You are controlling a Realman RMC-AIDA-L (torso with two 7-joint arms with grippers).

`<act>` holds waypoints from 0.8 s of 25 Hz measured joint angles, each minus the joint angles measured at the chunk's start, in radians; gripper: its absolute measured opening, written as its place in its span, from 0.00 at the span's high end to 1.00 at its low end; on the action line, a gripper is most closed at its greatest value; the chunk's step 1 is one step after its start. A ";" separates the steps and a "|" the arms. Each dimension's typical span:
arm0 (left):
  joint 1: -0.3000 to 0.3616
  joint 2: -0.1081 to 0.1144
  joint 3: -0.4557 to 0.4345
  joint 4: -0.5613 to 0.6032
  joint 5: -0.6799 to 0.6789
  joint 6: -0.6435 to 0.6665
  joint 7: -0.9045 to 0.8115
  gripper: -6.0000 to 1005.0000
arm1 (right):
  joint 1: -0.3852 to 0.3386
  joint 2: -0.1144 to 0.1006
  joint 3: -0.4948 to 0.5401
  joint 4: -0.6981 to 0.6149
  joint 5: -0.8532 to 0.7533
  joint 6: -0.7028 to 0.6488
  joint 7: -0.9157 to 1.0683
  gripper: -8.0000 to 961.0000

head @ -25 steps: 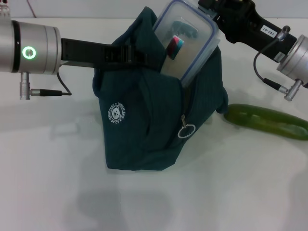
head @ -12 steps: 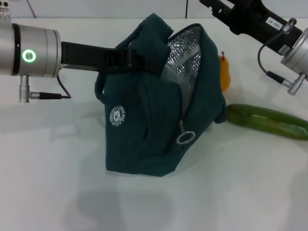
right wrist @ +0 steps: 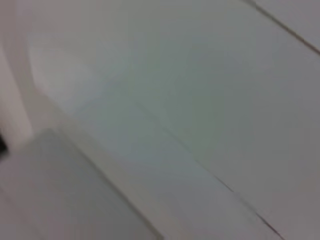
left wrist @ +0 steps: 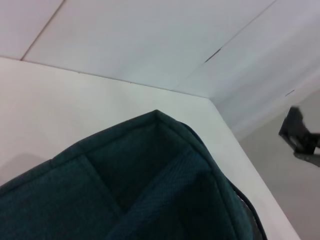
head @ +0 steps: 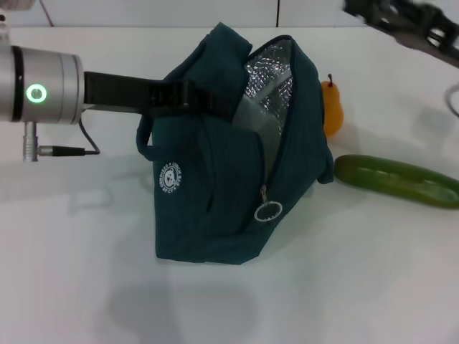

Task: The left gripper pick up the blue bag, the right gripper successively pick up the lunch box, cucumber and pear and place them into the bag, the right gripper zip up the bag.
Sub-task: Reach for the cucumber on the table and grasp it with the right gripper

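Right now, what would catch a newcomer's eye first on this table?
The dark teal lunch bag in the middle, mouth open to silver foil lining, its top edge held by the left claw. To its right lie a green cucumber and, behind it, an orange-yellow pear.

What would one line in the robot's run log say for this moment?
left gripper: holding blue bag open by its rim | right gripper: far right, away from bag | cucumber, pear: on table beside bag | zipper: open
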 joint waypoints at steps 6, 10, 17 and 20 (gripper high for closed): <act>0.023 0.002 -0.001 0.000 -0.015 0.000 0.018 0.96 | -0.030 -0.107 -0.017 -0.200 -0.250 -0.019 0.012 0.14; 0.030 0.002 -0.001 0.000 -0.015 0.000 0.031 0.96 | 0.021 -0.175 -0.018 -0.285 -0.486 -0.039 0.079 0.11; 0.027 0.002 0.000 0.000 -0.015 0.000 0.049 0.96 | 0.161 -0.185 -0.030 -0.435 -0.897 -0.092 0.226 0.08; 0.023 0.002 0.000 0.000 -0.014 0.000 0.049 0.96 | 0.224 -0.156 -0.062 -0.498 -1.054 -0.110 0.309 0.08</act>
